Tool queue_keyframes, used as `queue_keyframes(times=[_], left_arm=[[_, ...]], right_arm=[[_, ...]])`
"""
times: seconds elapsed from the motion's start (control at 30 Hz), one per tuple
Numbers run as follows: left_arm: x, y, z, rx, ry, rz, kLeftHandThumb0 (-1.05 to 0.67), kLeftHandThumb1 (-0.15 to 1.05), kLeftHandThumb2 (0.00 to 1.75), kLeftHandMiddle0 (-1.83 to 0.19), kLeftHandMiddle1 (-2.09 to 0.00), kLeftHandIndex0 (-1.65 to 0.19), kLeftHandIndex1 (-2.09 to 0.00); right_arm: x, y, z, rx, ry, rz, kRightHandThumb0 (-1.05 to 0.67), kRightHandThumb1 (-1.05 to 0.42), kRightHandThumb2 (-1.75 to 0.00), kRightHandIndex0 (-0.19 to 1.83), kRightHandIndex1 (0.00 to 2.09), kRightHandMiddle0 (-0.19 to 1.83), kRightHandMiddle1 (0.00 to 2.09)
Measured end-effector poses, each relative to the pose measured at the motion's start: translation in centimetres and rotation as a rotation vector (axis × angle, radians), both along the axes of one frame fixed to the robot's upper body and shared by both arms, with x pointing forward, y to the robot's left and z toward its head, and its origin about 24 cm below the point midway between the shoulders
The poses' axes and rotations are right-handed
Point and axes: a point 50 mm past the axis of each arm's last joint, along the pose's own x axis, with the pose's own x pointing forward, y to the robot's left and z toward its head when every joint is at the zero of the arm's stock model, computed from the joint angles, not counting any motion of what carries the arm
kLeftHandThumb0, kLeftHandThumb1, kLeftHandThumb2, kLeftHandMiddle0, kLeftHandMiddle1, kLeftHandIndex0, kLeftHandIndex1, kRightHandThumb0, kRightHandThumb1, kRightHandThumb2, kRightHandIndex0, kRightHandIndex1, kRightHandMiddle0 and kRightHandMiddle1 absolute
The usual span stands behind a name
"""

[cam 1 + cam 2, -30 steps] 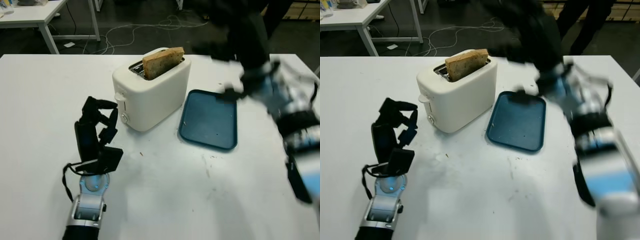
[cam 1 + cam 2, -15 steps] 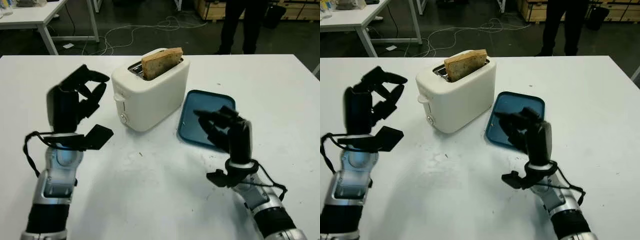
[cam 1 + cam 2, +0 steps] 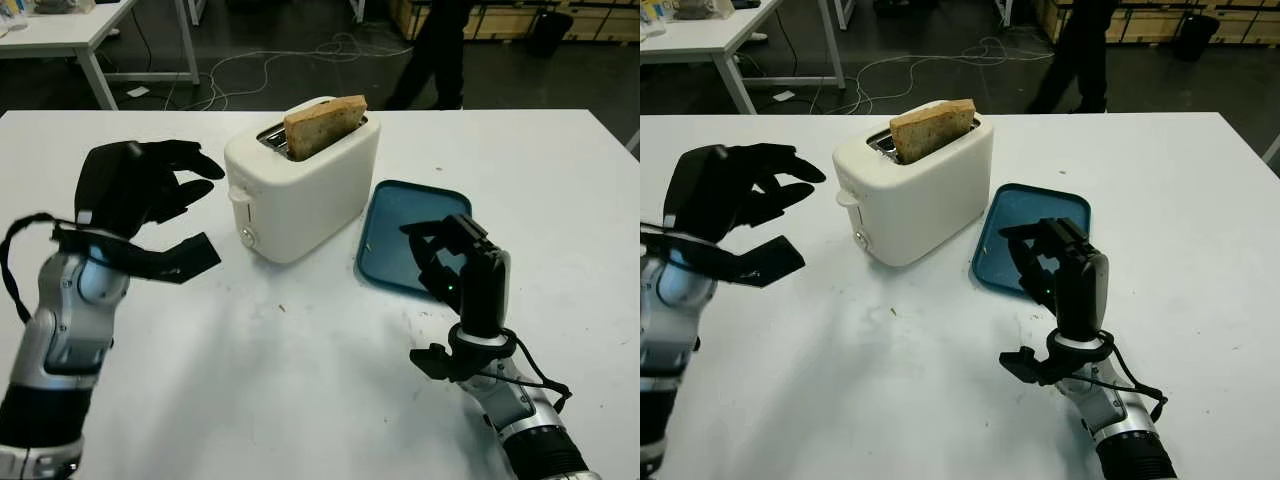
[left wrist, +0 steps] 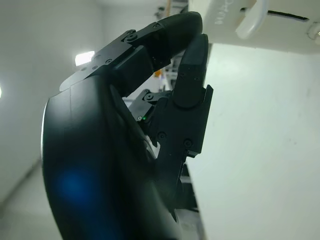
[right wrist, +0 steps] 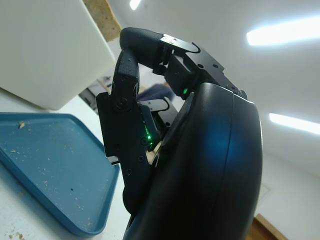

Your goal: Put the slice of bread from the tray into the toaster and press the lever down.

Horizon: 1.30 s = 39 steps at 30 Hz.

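Note:
A white toaster (image 3: 300, 190) stands mid-table with a brown bread slice (image 3: 325, 122) sticking up from its slot. Its lever (image 3: 240, 195) sits on the end facing my left hand and is up. To the toaster's right lies the blue tray (image 3: 400, 215), holding only crumbs. My left hand (image 3: 195, 172) is mostly closed and raised a short way left of the lever end, fingers pointing at it, not touching. The lever (image 4: 252, 20) shows just beyond those fingers (image 4: 192, 65). My right hand (image 3: 440, 255) is nearly closed, upright over the tray's near right corner, holding nothing.
A person (image 3: 430, 50) walks across the floor beyond the table's far edge. Another white table (image 3: 60, 30) stands at the back left, with cables (image 3: 300, 55) on the floor. Bare white tabletop (image 3: 300, 360) spreads in front of the toaster.
My left hand rose a little and swung toward the toaster's lever end. My right arm dropped from near the toaster to the tray's near corner. The bread stayed in the slot.

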Motion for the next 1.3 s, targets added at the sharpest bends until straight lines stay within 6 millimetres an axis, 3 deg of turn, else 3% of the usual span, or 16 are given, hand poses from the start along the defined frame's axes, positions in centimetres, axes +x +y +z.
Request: queue_keyframes(times=[0.13,0.27,0.3,0.37,0.47,0.7,0.83,0.97,1.13,1.17,1.2,1.3], left_arm=[[1.1,0.0,0.3,0.099,0.090,-0.024,-0.24,0.92,0.09,-0.89,-1.33,-1.16,-0.21],[2.4,-0.1,1.4,0.154,0.139,-0.065,-0.25,0.92,0.07,-0.93,-1.22,-1.22,-0.17],[2.7,-0.2,1.7,0.164,0.141,-0.074,-0.25,0.92,0.06,-0.92,-1.36,-1.27,-0.29],[3.3,-0.3,2.1,0.180,0.152,-0.088,-0.26,0.92,0.08,-0.89,-1.61,-1.05,-0.99],[4.1,-0.4,2.4,0.210,0.182,-0.094,-0.28,0.92,0.13,-0.88,-1.72,-0.88,-1.39],[4.8,-0.7,1.9,0.266,0.232,-0.104,-0.23,0.92,0.15,-0.97,-1.40,-1.00,-0.82],[4.9,-0.7,1.6,0.272,0.246,-0.109,-0.21,0.92,0.13,-0.87,-1.69,-0.95,-0.99],[4.9,-0.8,1.5,0.277,0.253,-0.112,-0.20,0.92,0.17,-0.84,-1.74,-0.83,-1.21],[4.9,-1.0,1.1,0.296,0.294,-0.122,-0.20,0.92,0.19,-0.84,-1.74,-0.82,-1.21],[4.9,-1.0,1.1,0.299,0.302,-0.123,-0.20,0.92,0.19,-0.82,-1.67,-0.79,-1.15],[4.9,-1.1,1.1,0.300,0.307,-0.125,-0.21,0.92,0.20,-0.87,-1.38,-0.76,-0.89],[4.6,-1.4,1.3,0.295,0.312,-0.138,-0.21,0.92,0.20,-0.98,-1.07,-0.84,-0.34]], right_arm=[[0.0,0.0,0.1,-0.005,-0.009,-0.002,-0.31,-0.92,-0.38,0.71,1.75,0.55,1.56],[0.1,0.1,0.1,-0.010,-0.012,-0.004,-0.31,-0.92,-0.37,0.73,1.75,0.54,1.56],[0.1,0.1,0.1,-0.012,-0.013,-0.004,-0.31,-0.92,-0.37,0.72,1.75,0.55,1.55],[0.1,0.1,0.1,-0.011,-0.014,-0.005,-0.31,-0.92,-0.37,0.72,1.75,0.57,1.51],[0.1,0.1,0.1,-0.009,-0.015,-0.006,-0.30,-0.92,-0.35,0.73,1.75,0.59,1.50],[0.1,0.1,0.1,-0.010,-0.019,-0.012,-0.29,-0.92,-0.34,0.72,1.75,0.61,1.47],[0.1,0.1,0.1,-0.008,-0.021,-0.014,-0.29,-0.92,-0.34,0.73,1.75,0.61,1.46],[0.1,0.1,0.1,-0.007,-0.022,-0.017,-0.29,-0.92,-0.34,0.73,1.75,0.61,1.46],[0.0,0.0,0.1,-0.003,-0.028,-0.021,-0.29,-0.92,-0.36,0.73,1.75,0.60,1.49],[0.0,0.0,0.1,-0.003,-0.028,-0.021,-0.29,-0.92,-0.36,0.72,1.75,0.59,1.49],[0.0,0.0,0.1,-0.003,-0.028,-0.021,-0.29,-0.92,-0.36,0.72,1.75,0.60,1.47],[0.1,0.0,0.1,-0.004,-0.024,-0.026,-0.30,-0.92,-0.36,0.72,1.75,0.61,1.45]])
